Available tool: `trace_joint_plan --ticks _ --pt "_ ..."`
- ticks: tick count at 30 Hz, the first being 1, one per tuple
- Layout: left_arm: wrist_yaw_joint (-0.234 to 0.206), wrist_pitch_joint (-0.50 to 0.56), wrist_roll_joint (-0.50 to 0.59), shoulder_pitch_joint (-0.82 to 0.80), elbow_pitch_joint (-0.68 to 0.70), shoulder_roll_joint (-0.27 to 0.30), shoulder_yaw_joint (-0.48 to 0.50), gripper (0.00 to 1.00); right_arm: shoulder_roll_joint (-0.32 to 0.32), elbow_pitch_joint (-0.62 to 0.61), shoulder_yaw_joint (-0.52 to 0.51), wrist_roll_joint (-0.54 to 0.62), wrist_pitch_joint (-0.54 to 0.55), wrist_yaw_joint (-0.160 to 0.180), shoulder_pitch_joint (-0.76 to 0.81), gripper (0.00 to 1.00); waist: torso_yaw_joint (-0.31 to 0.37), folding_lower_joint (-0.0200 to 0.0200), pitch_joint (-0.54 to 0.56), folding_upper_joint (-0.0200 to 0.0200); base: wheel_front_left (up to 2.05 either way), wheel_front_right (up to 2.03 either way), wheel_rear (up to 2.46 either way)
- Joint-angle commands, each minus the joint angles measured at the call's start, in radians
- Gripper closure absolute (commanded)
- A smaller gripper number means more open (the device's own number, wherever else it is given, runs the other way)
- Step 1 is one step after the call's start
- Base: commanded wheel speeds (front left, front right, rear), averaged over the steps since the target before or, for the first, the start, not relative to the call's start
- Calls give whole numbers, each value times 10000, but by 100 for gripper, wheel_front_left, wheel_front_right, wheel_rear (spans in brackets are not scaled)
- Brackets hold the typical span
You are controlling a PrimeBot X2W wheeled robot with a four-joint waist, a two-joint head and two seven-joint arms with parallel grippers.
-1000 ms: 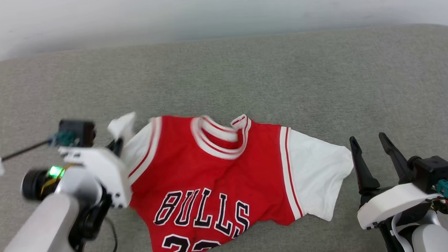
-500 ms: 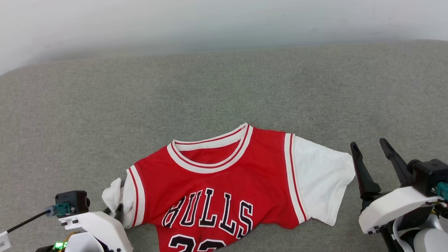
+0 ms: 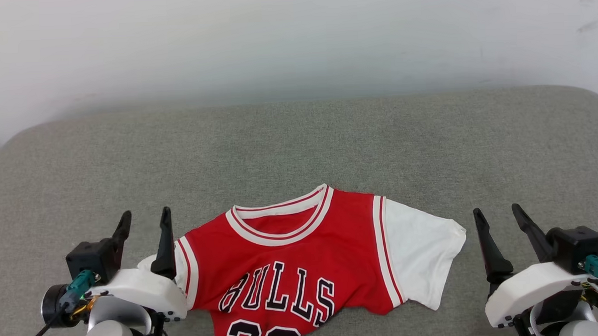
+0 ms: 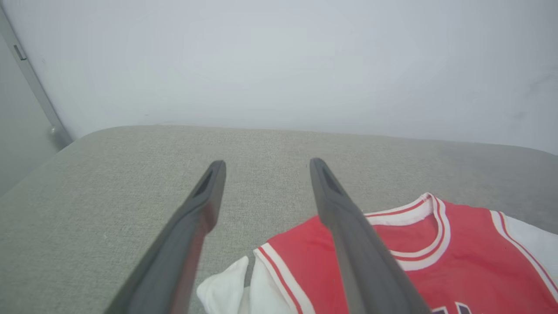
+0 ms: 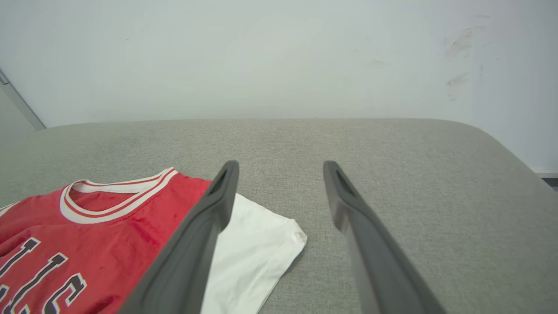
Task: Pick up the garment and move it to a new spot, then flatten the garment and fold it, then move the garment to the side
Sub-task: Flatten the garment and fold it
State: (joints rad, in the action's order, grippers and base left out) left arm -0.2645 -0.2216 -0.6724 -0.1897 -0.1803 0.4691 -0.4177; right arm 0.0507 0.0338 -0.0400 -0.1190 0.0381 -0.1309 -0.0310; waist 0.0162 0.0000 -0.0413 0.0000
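Observation:
The garment (image 3: 292, 262), a red jersey with white sleeves, a striped collar and black "BULLS" lettering, lies front up on the grey surface (image 3: 298, 148) near its front edge. Its left sleeve is bunched beside my left gripper (image 3: 145, 219), which stands open just left of it, holding nothing. In the left wrist view the garment (image 4: 414, 253) lies under and right of the open left gripper (image 4: 265, 165). My right gripper (image 3: 497, 215) stands open just right of the flat right sleeve. The right wrist view has that gripper (image 5: 281, 168) open above the sleeve edge of the garment (image 5: 109, 226).
The grey fabric surface stretches wide behind the garment up to a pale wall (image 3: 294, 39). Its rounded corners show at far left and far right. A dark strip (image 4: 30, 78) runs down the wall at the left.
My left gripper opened, let the left sleeve go and moved up. The collar now lies flat. The head camera tilted, so the whole picture shifted. The right gripper stayed open.

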Motion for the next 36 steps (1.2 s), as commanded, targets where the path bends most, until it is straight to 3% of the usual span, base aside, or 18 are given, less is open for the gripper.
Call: trace_joint_plan --ticks 1,7,11,20,29,30,31,32,36 --pt "-42 -83 99 -33 122 -27 -30 0 -9 21 -59 21 35 3 132 0 -15 0 29 0 0 0 0" --pt "-70 -259 532 -53 761 -166 -253 0 -8 449 -752 4 452 3 136 0 -220 0 -224 0 0 0 0" --pt "-11 -269 637 -271 1033 -249 -389 0 -18 939 -1125 -513 1354 2 -301 0 -459 0 -688 0 0 0 0" --pt "274 -309 581 -754 974 -473 -453 0 365 1579 -1148 -1123 5482 2 -1502 0 -1003 0 -1794 0 0 0 0" --pt "718 -331 250 -1007 575 -703 -386 0 490 2390 -939 -1088 7070 3 -2059 0 -1298 0 -2260 0 0 0 0" --pt "809 -300 154 -991 522 -699 -373 0 446 2524 -923 -1157 7212 2 -2020 35 -1315 0 -2254 0 0 0 0" --pt "883 -245 66 -972 465 -683 -364 0 414 2575 -918 -1199 7239 2 -2028 80 -1324 0 -2240 0 0 0 0" --pt "950 -204 -27 -945 387 -655 -342 0 384 2638 -933 -1228 7298 2 -2033 100 -1323 0 -2207 0 0 0 0" --pt "1145 203 -352 -852 85 -426 -281 0 500 2459 -967 -1225 7066 3 -2055 100 -1228 0 -1972 0 0 0 0"
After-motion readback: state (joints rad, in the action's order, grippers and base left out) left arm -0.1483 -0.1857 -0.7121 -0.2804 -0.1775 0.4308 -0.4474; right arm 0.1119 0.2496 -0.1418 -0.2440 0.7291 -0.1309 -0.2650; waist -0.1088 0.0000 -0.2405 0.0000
